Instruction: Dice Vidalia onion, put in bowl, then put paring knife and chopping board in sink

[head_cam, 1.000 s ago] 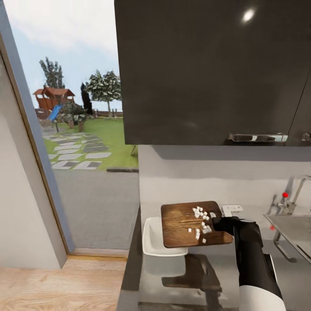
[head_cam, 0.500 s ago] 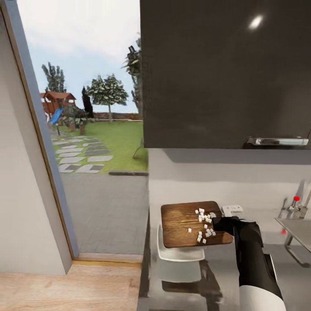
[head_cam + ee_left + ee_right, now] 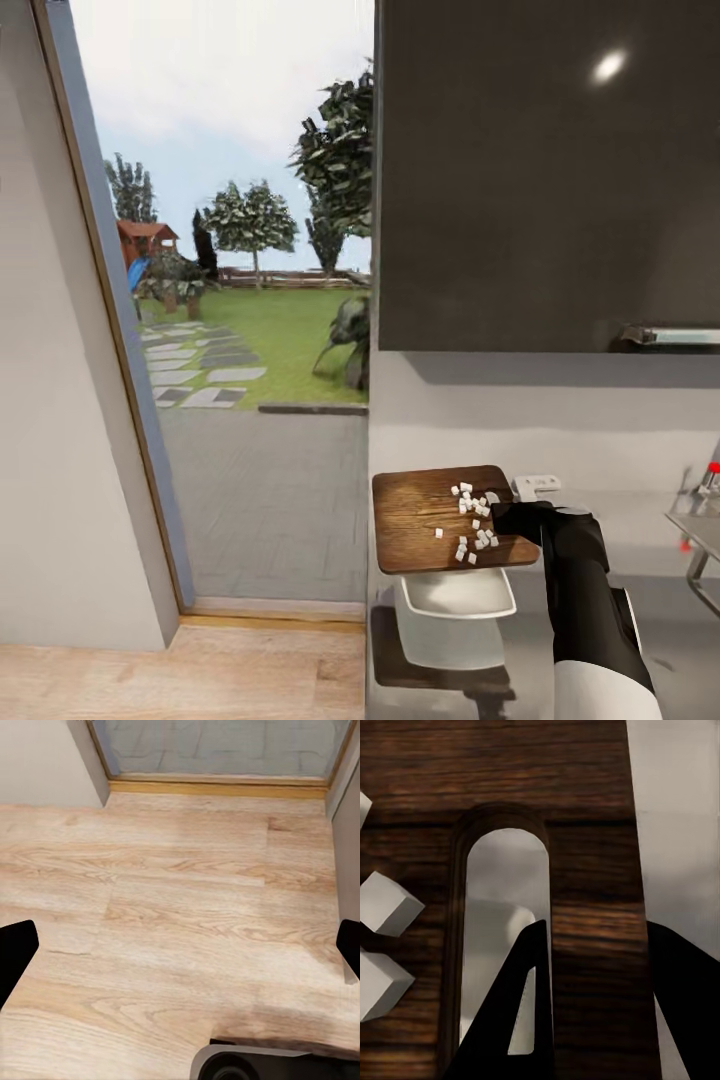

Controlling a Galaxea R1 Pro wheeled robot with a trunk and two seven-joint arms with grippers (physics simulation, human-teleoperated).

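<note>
Board up, dice riding over the bowl!
We had the right tool clamped on the chopping board at its slot, level so the diced onion stayed put above the bowl on the bench; the left tool hung spread over the floor.

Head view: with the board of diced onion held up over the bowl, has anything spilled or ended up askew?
Nothing stands out. The right gripper holds the chopping board about level by its slotted end, above the bowl. The diced onion sits clustered on the board near the gripper; no pieces show on the countertop or in the bowl.
</note>
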